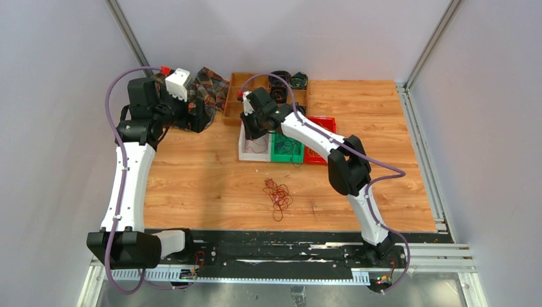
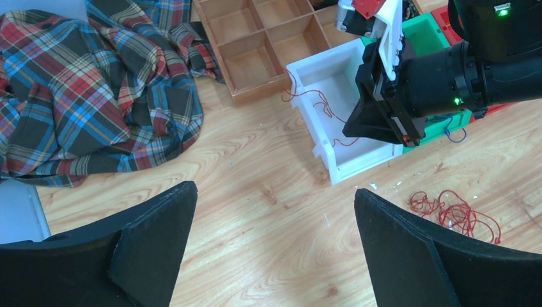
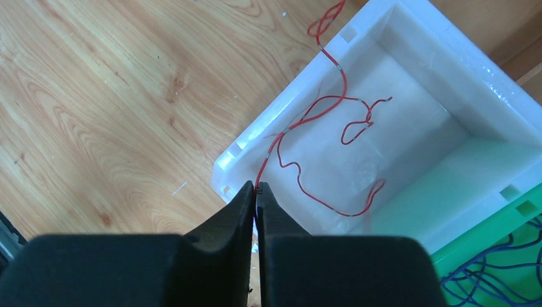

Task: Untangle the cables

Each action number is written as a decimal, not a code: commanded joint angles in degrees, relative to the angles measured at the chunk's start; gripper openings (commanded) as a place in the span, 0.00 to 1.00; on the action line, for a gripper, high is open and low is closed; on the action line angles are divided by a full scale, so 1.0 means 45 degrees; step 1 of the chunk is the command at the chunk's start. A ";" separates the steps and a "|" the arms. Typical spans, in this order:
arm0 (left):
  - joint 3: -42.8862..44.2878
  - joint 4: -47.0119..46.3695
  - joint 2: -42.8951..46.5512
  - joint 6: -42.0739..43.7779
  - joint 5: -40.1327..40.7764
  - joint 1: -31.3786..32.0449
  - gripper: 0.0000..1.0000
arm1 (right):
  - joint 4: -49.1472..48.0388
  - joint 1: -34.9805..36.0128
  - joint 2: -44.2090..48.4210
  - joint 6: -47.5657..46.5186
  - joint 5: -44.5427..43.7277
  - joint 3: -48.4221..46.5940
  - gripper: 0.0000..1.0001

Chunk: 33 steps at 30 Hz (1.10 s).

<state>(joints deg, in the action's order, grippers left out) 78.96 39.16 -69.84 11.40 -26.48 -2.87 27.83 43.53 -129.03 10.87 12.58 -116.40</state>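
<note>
Left arm extends up the left side, its tool [image 2: 275, 194] gaping wide. Right arm reaches forward, elbow bent, its tool [image 3: 257, 190] pinched tight on a red cable [image 3: 345, 80].

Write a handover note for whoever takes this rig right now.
Right hand: shut on one red cable, which lies mostly in the white bin, far end over the rim.
Left hand: open, empty, above the table beside the plaid cloth.
Done: blue cables sit in the green bin.
Left: release the strand, then work through the red tangle on the table.
</note>
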 commanded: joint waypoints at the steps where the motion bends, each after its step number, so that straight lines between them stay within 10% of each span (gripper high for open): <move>1: 0.0315 -0.0167 0.0188 0.0053 0.0045 -0.0140 0.98 | 0.0057 -0.0144 0.0274 0.0044 -0.0282 0.0038 0.01; 15: 0.0376 -0.0187 0.0129 -0.0095 -0.0014 -0.0150 0.98 | -0.2556 -0.0940 0.3692 0.0827 -0.1195 0.4342 0.01; 33: 0.0396 -0.0244 0.0150 -0.0211 -0.0234 -0.0162 0.98 | -0.0856 -0.0500 0.0878 0.0284 -0.0508 0.2334 0.01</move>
<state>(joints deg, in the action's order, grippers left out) 79.18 39.13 -69.84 11.25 -26.44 -2.90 20.95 39.86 -121.84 13.54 9.61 -101.62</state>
